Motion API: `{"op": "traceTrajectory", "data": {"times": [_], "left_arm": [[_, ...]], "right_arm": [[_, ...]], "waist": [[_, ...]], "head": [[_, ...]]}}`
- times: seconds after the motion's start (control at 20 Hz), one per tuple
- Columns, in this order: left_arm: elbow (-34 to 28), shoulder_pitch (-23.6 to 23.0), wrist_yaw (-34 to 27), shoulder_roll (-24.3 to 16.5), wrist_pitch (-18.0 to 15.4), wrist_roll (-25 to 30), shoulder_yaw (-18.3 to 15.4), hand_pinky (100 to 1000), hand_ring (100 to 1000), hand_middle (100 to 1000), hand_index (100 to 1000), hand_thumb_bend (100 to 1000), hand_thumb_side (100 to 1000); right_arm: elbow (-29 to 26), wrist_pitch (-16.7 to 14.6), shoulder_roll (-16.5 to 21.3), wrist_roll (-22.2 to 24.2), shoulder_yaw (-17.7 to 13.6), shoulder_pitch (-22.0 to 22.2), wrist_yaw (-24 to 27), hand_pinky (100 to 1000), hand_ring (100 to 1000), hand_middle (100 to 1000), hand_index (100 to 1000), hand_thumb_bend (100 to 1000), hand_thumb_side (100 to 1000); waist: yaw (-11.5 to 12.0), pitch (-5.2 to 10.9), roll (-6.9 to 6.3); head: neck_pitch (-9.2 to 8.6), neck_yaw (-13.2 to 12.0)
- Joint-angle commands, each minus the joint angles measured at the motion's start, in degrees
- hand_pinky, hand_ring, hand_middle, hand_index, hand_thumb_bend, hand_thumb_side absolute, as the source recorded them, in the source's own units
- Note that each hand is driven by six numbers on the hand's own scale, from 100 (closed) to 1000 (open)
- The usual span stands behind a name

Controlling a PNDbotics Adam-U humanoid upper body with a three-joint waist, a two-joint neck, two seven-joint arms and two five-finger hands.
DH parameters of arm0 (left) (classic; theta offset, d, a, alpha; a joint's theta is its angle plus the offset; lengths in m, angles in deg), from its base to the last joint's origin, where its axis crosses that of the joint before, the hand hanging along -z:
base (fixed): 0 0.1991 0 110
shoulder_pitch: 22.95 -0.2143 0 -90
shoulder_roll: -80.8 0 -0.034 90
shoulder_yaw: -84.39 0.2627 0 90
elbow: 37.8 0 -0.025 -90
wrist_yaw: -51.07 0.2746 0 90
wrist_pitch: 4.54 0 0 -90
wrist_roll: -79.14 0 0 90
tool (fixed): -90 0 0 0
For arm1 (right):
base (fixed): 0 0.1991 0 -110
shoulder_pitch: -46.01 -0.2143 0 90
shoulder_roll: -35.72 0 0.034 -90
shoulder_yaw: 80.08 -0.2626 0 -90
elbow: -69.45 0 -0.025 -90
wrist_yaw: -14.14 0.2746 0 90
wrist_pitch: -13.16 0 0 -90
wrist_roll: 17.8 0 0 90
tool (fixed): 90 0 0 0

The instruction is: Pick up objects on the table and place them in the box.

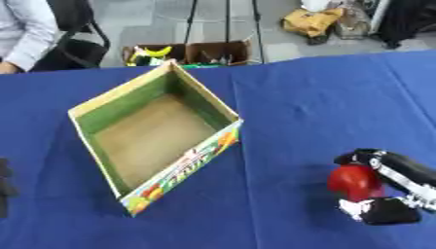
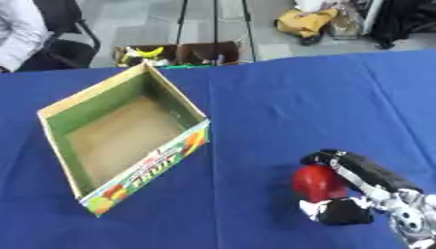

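A: Blue cloth (image 1: 306, 97) covers the table; grey floor behind, with two small cartons (image 1: 191, 52) holding mixed items, one yellow.

B: Main container?

A: Open box (image 1: 153, 130), left of centre, set at an angle. Green inner walls, brown floor, fruit print on the near outer wall. Nothing seen inside.

B: Task item?

A: Red ball (image 2: 317, 184), round, at lower right on the cloth, well apart from the box.

B: Right hand?

A: Right hand (image 2: 349, 187) comes in from the lower right, fingers and thumb curled round the ball.

B: Left hand?

A: Left hand (image 1: 4, 187) is a dark shape at the left edge; cannot tell its fingers.
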State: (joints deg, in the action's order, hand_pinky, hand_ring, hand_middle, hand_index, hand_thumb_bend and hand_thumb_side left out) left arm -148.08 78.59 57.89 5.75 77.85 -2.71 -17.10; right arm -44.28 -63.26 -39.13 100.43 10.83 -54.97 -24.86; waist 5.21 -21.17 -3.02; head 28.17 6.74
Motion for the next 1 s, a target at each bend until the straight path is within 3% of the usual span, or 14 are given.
{"op": "traceTrajectory", "data": {"times": [0.05, 0.55, 1.0], "left_arm": [[-0.83, 0.37, -0.07, -0.75, -0.08, 0.19, 0.13, 206, 409, 500, 657, 100, 830], [-0.82, 0.25, -0.06, -0.81, -0.01, 0.33, 0.21, 208, 410, 500, 656, 100, 831], [-0.76, 0.06, -0.17, -0.96, 0.03, 0.57, 0.44, 209, 410, 500, 657, 100, 831]], "right_arm": [[-0.87, -0.28, 2.36, -2.16, -0.07, -0.98, 0.36, 432, 429, 793, 860, 100, 171], [-0.87, -5.17, 7.54, -7.11, 1.76, -5.13, -1.22, 428, 439, 780, 808, 100, 221], [-0.87, -8.91, 12.18, -8.59, 4.65, -13.89, -0.97, 432, 444, 777, 790, 100, 254]], "waist": [[-0.01, 1.14, 0.22], [-0.12, 1.39, 0.4], [0.32, 1.75, 0.76]], "head": [[-0.05, 0.21], [0.03, 0.42], [0.42, 0.95]]}}
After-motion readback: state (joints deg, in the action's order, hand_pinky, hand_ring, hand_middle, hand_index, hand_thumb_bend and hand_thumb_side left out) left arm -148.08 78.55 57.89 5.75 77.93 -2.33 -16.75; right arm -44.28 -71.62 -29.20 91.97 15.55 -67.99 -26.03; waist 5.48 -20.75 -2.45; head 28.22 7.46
